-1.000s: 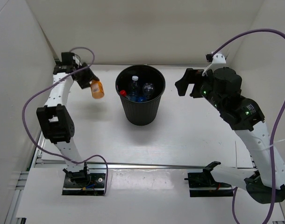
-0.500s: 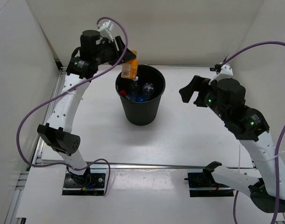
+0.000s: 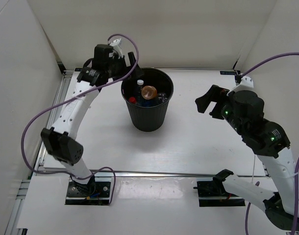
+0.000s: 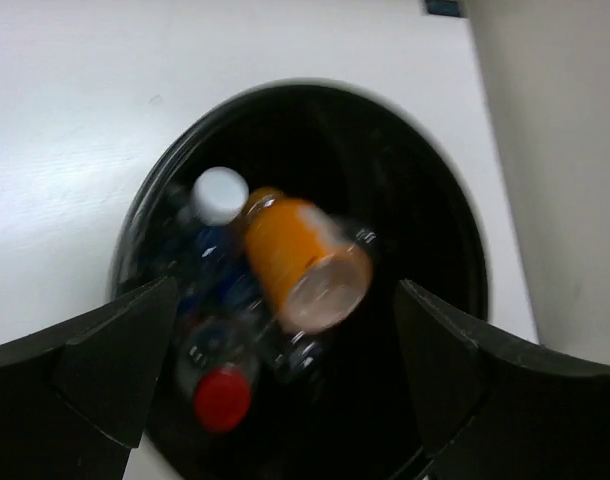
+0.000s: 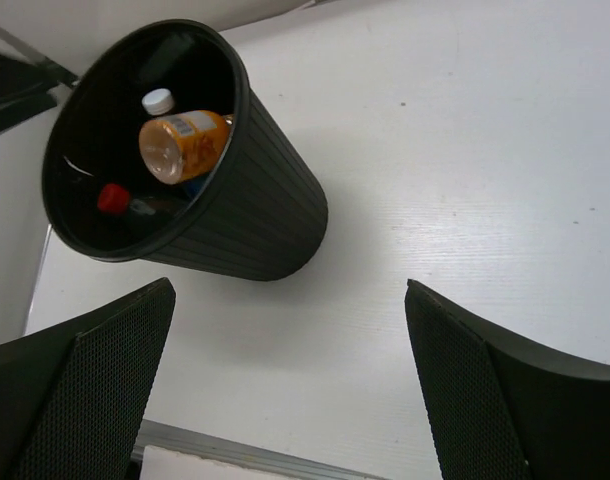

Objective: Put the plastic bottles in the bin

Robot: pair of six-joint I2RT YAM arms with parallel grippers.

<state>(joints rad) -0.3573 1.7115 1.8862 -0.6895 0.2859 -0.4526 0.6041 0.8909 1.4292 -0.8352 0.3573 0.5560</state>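
The black bin point(image 3: 147, 119) stands at the middle back of the table. Inside it lie several plastic bottles: the short orange one point(image 3: 149, 92) on top, base up, beside a white cap point(image 3: 139, 82) and a red cap point(image 3: 131, 100). My left gripper point(image 3: 132, 63) hangs open over the bin's far left rim, holding nothing. In the left wrist view the orange bottle point(image 4: 305, 265) is blurred below the open gripper point(image 4: 285, 290), inside the bin point(image 4: 410, 190). My right gripper point(image 3: 209, 101) is open and empty, to the right of the bin. Its view shows the bin point(image 5: 255, 220) and the orange bottle point(image 5: 180, 143).
White walls close in the table on the left, back and right. A metal rail point(image 3: 154, 173) runs along the near edge by the arm bases. Purple cables loop off both arms.
My left arm carried the orange bottle from the far left to above the bin, then opened; the bottle dropped in. The right arm drifted slightly right, still open.
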